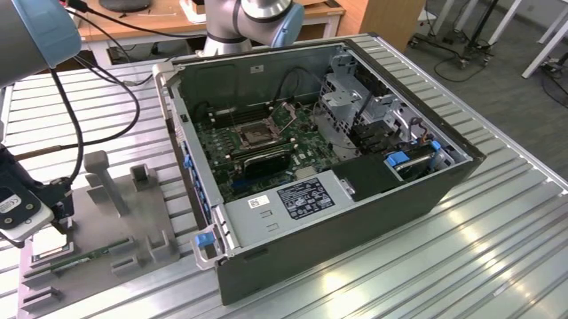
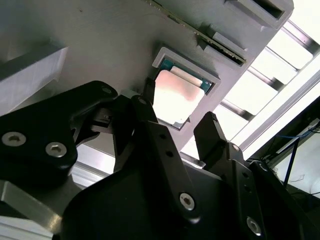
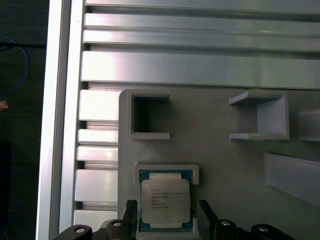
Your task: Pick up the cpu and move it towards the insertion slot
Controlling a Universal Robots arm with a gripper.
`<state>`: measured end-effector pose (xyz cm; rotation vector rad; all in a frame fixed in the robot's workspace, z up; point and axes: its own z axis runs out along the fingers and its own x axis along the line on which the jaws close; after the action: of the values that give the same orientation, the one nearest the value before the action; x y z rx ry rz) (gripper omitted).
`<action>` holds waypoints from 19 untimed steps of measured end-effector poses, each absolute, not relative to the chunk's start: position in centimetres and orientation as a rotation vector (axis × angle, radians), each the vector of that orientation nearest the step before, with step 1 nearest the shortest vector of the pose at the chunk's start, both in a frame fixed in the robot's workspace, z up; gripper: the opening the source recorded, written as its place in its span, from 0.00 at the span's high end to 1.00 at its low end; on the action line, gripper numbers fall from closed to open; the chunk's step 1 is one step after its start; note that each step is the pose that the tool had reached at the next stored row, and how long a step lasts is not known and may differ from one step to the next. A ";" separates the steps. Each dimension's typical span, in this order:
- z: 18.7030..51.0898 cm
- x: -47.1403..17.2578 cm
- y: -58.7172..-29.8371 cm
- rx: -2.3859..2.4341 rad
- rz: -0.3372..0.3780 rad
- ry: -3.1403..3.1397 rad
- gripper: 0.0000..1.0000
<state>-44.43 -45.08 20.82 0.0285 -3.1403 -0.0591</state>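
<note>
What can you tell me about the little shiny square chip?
The small flat square chip has a shiny silver metal top with tiny print and a thin green edge. It lies flat in a shallow pocket of the grey plastic holder plate, whose low rim borders it. The black claw is open, one finger on each side of the chip, and does not look to be gripping it yet.

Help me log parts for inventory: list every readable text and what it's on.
cpu lid: several printed lines, too small to read.
Black label on the power supply: print too small to read.
White sticker beside it: blurred, unreadable.
Nothing can be quoted.
</note>
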 end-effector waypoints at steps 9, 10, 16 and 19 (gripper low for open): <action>20.5 -44.4 -45.1 0.028 -0.059 -3.140 0.41; 20.4 -44.4 -45.1 0.029 -0.059 -3.140 0.41; 19.9 -44.4 -45.1 0.028 -0.059 -3.140 0.41; 19.7 -44.4 -45.1 0.028 -0.059 -3.141 0.41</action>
<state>-44.43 -45.07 19.73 0.0283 -3.1405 -0.0594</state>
